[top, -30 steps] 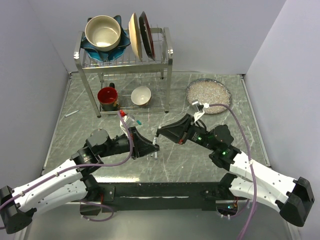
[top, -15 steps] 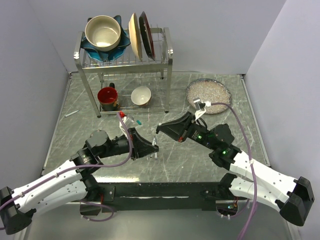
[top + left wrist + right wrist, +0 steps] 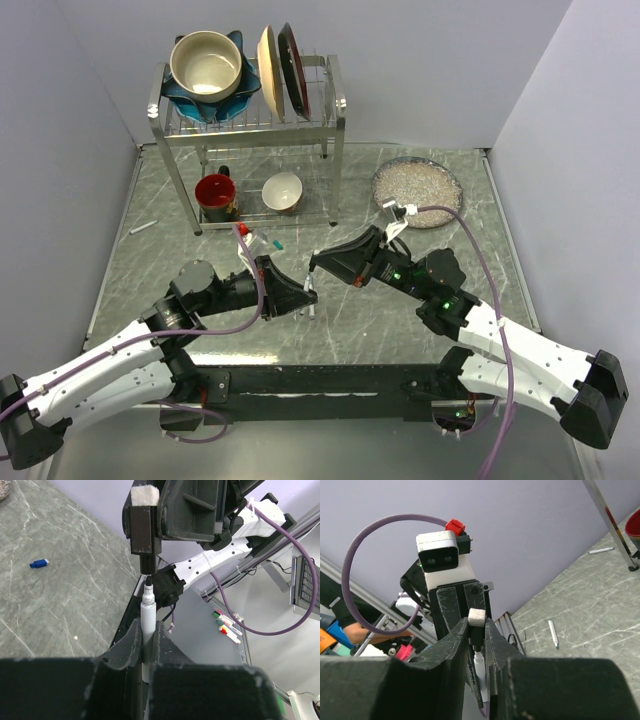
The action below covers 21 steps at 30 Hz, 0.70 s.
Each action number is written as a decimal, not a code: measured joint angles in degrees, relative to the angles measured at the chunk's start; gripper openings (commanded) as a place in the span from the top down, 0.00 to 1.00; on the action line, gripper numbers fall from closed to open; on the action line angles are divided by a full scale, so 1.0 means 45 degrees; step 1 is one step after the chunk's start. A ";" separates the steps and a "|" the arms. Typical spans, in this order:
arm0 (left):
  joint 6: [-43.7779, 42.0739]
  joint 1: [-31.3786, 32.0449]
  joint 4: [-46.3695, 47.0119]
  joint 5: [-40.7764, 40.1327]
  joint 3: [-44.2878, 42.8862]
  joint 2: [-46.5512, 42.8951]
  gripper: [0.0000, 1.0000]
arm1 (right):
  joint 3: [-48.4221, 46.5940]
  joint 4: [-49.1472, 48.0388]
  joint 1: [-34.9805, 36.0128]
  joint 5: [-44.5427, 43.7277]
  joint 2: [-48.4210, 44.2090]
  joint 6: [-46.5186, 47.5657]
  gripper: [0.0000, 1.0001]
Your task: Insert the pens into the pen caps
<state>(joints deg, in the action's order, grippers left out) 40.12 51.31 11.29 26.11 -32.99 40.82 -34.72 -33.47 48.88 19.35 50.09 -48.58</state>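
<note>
Grey marbled tabletop (image 3: 400, 300), walled in pale lilac on three sides, is what I am working over. At the back stands a metal dish rack (image 3: 335, 110) with a cream bowl (image 3: 205, 62) on its top shelf and two plates (image 3: 280, 70) set on edge beside it. A red mug (image 3: 215, 190) and a small white bowl (image 3: 283, 190) sit under the rack. Right of it lies a round plate of pale grains (image 3: 417, 185).

Both arms meet near the middle, in front of the rack and well apart from it. My left gripper (image 3: 308, 293) is clamped tight on a white pen (image 3: 148, 617), its black tip pointing out past the fingers. My right gripper (image 3: 317, 263) has its jaws narrow, pinching the black cap (image 3: 145, 562). In the left wrist view the cap's mouth sits right at the pen tip, in line with it. I cannot tell whether the tip has entered.

Scattered about: a blue cap (image 3: 39, 563) lies on the stone, well apart from the grippers. A loose pen (image 3: 143, 228) lies far left, near the wall. Another short pen (image 3: 552, 632) lies on the table close to the meeting point. A white-and-teal piece (image 3: 270, 242) rests by the rack's front, next to the left arm's purple cable (image 3: 262, 290).
</note>
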 measured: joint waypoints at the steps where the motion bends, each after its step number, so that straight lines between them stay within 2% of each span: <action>1: 0.0000 -0.0005 0.0000 0.0000 0.0000 0.0000 0.99 | 0.0000 0.0005 0.0029 0.0010 0.0000 0.0000 1.00; 13: -0.0034 0.0005 -0.0155 -0.0005 0.0000 -0.0170 0.99 | 0.0049 0.0015 0.0486 -0.0010 -0.0005 0.0131 1.00; 21: -0.0126 0.0058 -0.1122 -0.0117 0.0000 -0.0316 0.99 | 0.0078 0.0967 0.0952 -0.0418 -0.0223 0.1311 1.00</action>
<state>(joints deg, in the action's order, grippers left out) 39.55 51.57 6.24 25.58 -32.99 39.40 -34.37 -29.12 53.17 17.47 49.08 -42.68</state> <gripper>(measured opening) 0.069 0.226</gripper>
